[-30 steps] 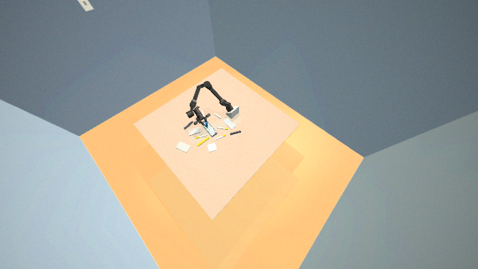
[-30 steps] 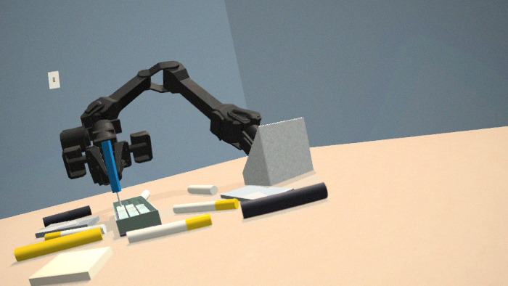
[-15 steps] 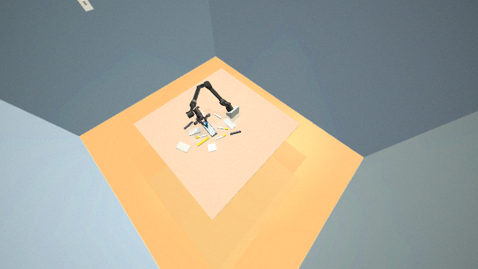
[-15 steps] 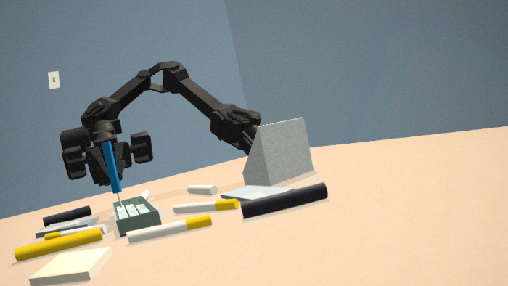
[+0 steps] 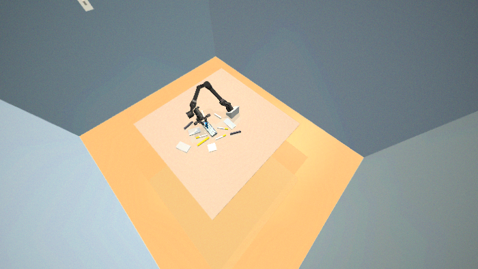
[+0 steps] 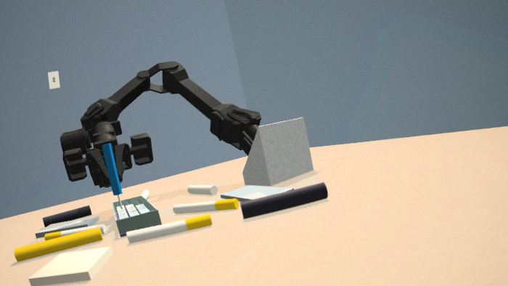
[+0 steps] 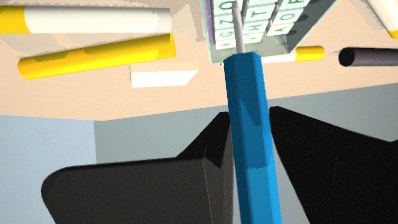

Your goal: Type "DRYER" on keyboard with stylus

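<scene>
My gripper is shut on a blue stylus with a thin grey tip. It holds the stylus nearly upright over the far part of the small grey-green keyboard. In the wrist view the stylus runs up between my two black fingers, and its grey tip meets the pale keys of the keyboard. I cannot read which key is under the tip. In the top view the arm and keyboard are very small.
White-and-yellow markers, a yellow cylinder, dark cylinders, a white cylinder, flat pads and a grey wedge block lie around the keyboard.
</scene>
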Motion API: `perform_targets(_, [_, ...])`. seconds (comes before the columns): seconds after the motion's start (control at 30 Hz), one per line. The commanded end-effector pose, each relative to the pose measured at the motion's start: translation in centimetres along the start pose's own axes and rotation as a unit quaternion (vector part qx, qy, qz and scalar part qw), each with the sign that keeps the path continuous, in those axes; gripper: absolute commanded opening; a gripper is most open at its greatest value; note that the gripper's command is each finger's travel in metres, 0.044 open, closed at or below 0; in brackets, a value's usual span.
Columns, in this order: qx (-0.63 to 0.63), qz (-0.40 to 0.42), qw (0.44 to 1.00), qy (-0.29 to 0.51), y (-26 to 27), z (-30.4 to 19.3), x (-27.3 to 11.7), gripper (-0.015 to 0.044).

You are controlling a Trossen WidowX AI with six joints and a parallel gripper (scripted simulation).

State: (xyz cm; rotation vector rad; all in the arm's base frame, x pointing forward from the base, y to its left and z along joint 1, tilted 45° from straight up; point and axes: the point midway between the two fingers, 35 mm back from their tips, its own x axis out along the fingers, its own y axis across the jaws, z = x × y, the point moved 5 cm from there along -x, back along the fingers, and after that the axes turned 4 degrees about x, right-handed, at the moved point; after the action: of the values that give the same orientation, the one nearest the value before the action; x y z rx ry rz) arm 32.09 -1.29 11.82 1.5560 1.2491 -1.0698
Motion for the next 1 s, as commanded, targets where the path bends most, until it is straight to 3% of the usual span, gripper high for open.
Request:
perform_targets(0.0, [-0.003,0.002,1.000,0.001,0.10,-0.02,-0.02,0.0081])
perform_targets(0.97, [-0.003,0.002,1.000,0.001,0.31,0.02,-0.12,0.0081])
